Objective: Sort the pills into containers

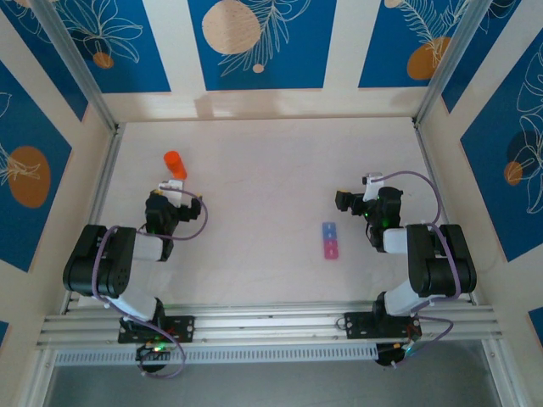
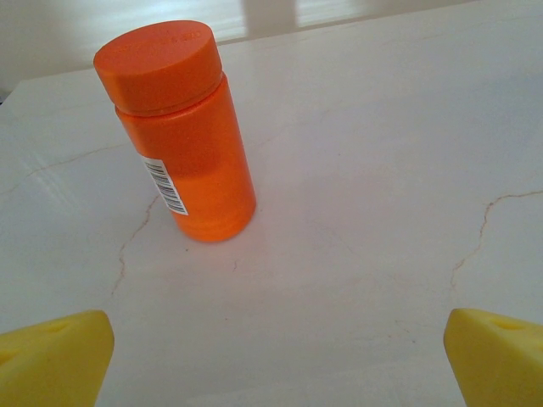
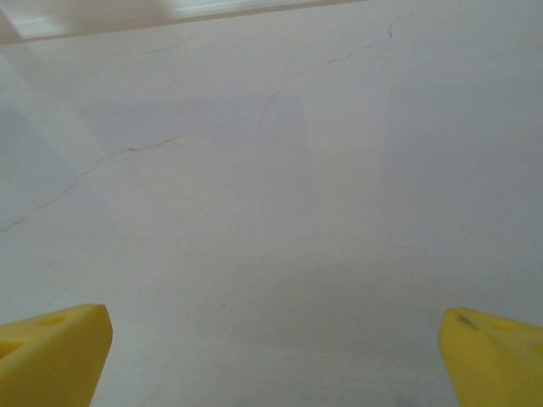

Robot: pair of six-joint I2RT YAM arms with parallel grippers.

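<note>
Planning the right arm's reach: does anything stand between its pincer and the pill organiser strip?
Nothing visible. In the top view, bare table separates the right pincer from the organiser strip, which lies closer to the near edge. The orange bottle stands well aside, by the left arm.

Lower left of the overhead frame, for the left arm (image 1: 110, 267): bolted at the bottom edge, elbow folded out toward the left border, white forearm angled up and right, wrist level with mid-frame. At its tip, the left gripper (image 1: 172, 188), aimed toward the top of the picture. From the left wrist camera (image 2: 276, 365): spread wide, yellow fingertips (image 2: 51, 360) low in opposite bottom corners, gripping nothing.

Lower right, for the right arm (image 1: 428, 263): mirrored fold, elbow out toward the right border, forearm reaching up and left. At its tip, the right gripper (image 1: 348, 202), pointed up-left. From the right wrist camera (image 3: 271, 360): equally wide apart, yellow fingertips (image 3: 496, 356) in the bottom corners, gripping nothing.
</note>
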